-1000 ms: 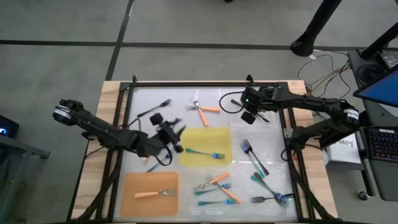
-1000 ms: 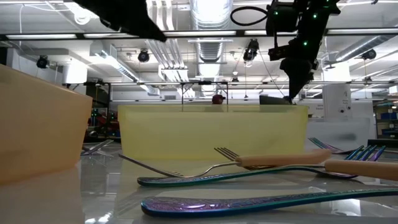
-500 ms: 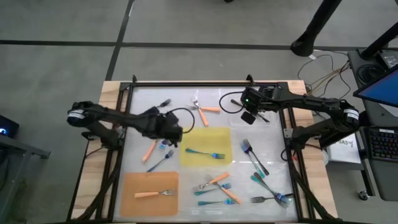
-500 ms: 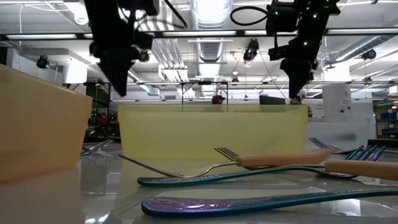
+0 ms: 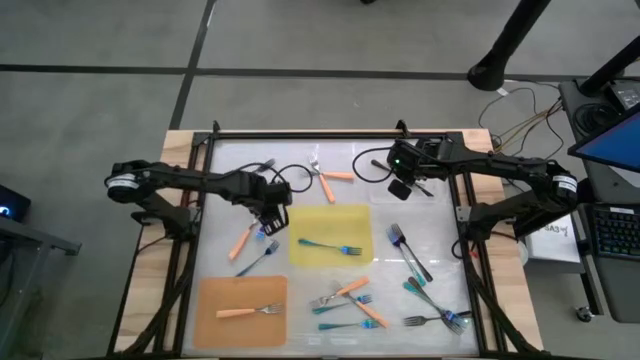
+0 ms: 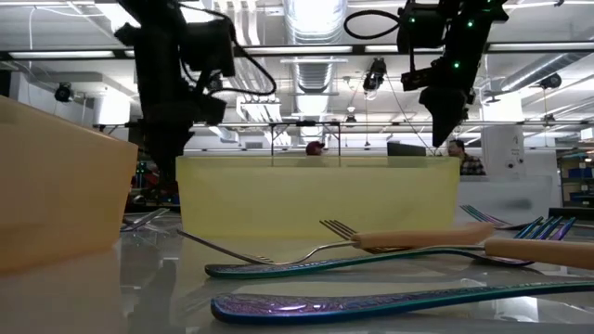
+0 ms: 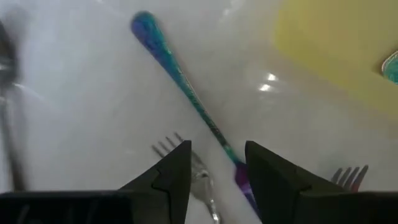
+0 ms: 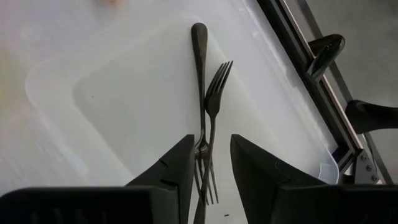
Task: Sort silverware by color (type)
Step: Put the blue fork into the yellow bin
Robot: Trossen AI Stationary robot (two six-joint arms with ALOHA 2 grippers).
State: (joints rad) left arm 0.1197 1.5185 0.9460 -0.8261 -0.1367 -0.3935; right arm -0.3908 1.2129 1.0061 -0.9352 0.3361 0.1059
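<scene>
High view, left gripper [image 5: 271, 222] jaws parted over blue-teal fork [image 7: 186, 90], right gripper [image 5: 404, 188] jaws parted.

The table [image 5: 440, 290] has a glossy, milky white top that throws back the ceiling lights, and a pale bare wood border [image 5: 180, 150] with visible grain runs around it. The blue-teal fork [image 7: 186, 93] is polished metal with an iridescent sheen shifting to purple near its neck. The dark forks [image 8: 205, 118] are smooth metal with a dull grey gloss. The orange-handled fork [image 5: 248, 311] has a matt, plastic-looking handle and a bright silver head. The yellow bin [image 5: 330, 222] and the orange bin [image 5: 215, 295] look smooth and matt. The fingers [image 7: 177, 177] of both arms are dark, matt, hard plastic-looking parts.
</scene>
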